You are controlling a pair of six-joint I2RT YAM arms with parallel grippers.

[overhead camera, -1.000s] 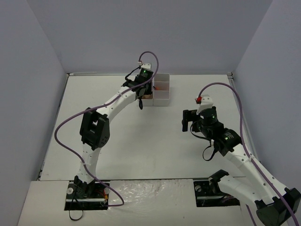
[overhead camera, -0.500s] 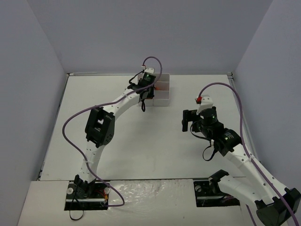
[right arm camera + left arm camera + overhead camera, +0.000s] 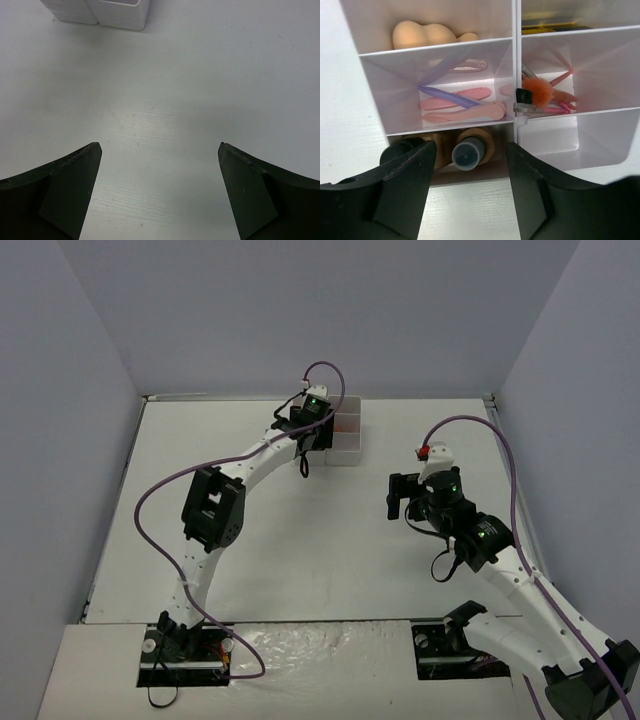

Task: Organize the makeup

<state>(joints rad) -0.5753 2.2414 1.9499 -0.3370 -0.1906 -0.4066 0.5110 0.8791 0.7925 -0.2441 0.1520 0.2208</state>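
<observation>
Gleaming plastic box (image 3: 516,75), rounded peach sponges (image 3: 425,34)

The compartment box (image 3: 440,65) is smooth, glossy white plastic, the peach sponges (image 3: 422,35) look matt and soft like foam, the pink sticks (image 3: 465,112) are smooth, faintly shiny plastic, and the table (image 3: 160,115) is matt white with a fine grain.

The compartment box (image 3: 515,60) is showing plain white. Inside it, the egg-shaped sponge (image 3: 427,35) is glowing peach, the sticks (image 3: 465,112) are showing pink beside one lavender-blue stick (image 3: 445,95), and the brush (image 3: 536,90) is showing orange fluff and black bristles. The bottle (image 3: 470,150) is looking tan under a dark cap. The surface (image 3: 165,100) is appearing white.
</observation>
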